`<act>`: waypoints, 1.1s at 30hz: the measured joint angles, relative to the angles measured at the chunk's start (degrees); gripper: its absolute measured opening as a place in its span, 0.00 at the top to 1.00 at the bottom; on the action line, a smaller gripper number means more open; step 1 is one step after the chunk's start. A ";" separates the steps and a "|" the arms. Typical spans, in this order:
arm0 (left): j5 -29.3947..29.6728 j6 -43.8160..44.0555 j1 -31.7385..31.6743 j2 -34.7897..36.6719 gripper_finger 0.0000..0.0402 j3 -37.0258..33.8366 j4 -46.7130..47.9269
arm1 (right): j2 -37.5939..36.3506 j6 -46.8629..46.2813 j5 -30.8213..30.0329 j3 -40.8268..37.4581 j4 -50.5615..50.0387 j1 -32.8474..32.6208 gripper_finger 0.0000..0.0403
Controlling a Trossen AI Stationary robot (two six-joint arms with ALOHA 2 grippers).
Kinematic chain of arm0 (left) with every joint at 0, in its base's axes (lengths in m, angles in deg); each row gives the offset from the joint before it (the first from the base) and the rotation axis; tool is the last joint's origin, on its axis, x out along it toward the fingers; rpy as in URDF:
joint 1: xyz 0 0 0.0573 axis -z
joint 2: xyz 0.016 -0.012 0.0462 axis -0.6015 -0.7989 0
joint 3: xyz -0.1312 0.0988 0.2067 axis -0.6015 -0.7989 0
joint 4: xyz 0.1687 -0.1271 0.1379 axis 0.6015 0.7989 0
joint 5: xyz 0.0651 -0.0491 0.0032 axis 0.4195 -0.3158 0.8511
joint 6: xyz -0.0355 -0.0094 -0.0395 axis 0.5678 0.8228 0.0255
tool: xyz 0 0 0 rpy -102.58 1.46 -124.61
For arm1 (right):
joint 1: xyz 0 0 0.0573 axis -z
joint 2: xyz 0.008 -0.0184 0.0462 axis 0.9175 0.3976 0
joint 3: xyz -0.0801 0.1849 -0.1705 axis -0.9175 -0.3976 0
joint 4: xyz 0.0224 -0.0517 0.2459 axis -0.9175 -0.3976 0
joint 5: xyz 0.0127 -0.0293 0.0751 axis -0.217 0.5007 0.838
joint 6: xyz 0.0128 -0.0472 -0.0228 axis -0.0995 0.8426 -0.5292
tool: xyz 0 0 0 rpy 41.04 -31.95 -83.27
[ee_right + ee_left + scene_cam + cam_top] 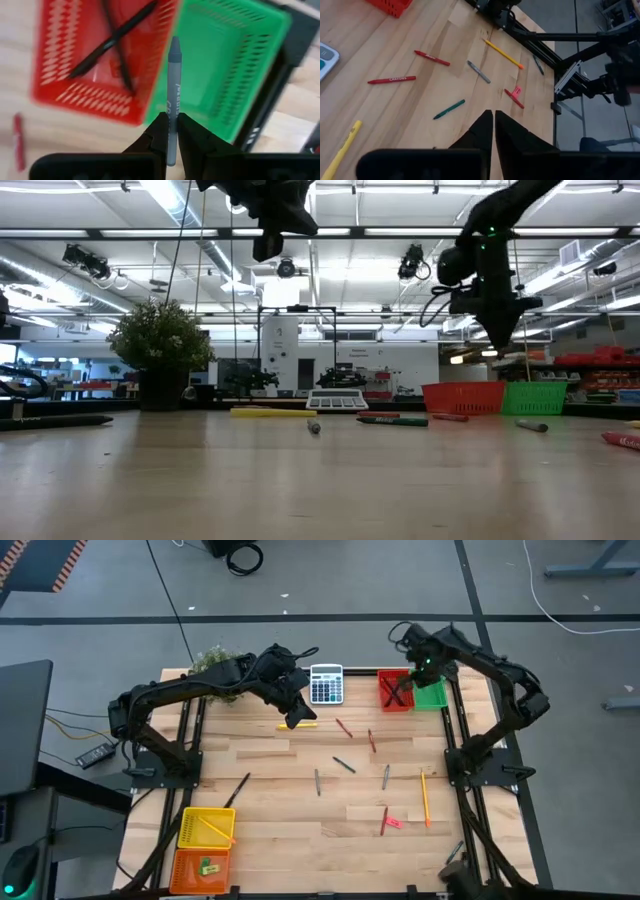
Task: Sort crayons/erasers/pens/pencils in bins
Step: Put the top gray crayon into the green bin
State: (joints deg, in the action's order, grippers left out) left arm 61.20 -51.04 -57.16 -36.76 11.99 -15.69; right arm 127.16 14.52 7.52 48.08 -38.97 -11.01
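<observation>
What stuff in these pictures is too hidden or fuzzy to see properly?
- Green bin: its floor in the right wrist view is partly covered by the grey crayon that the right gripper holds.
- Orange bin: small green thing inside, too tiny in the high view to name.
- Red bin: contents hidden behind its wall in the low view.
- Printing on the grey crayon: blurred.

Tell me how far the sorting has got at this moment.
Partly done. The red bin holds two dark pens, the yellow bin a pencil, the orange bin a green eraser. In hand: the right end effector grips a grey crayon above the green bin. The left end effector is shut and empty above the table. Left: loose crayons, pens, a pencil and a pink eraser.
</observation>
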 joint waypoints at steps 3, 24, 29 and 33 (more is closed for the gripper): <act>0.00 0.00 0.00 -0.02 0.93 0.00 -0.02 | 0.00 1.24 0.71 -0.01 2.21 4.52 0.90; 0.00 -1.05 0.07 -0.04 0.97 -0.02 -1.06 | 1.16 -12.62 -2.09 -0.36 4.49 3.75 0.90; 0.00 -1.55 0.07 -0.04 0.98 -0.02 -1.07 | 1.16 -15.65 -3.66 -0.36 4.94 2.18 0.90; 0.00 -2.47 0.07 -0.04 0.95 -0.02 -1.07 | 1.19 -17.75 -4.55 -0.36 4.84 -0.08 0.90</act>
State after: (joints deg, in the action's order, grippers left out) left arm 61.20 -53.51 -57.10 -36.81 11.97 -16.76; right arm 128.35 -3.23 2.97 47.72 -34.13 -11.09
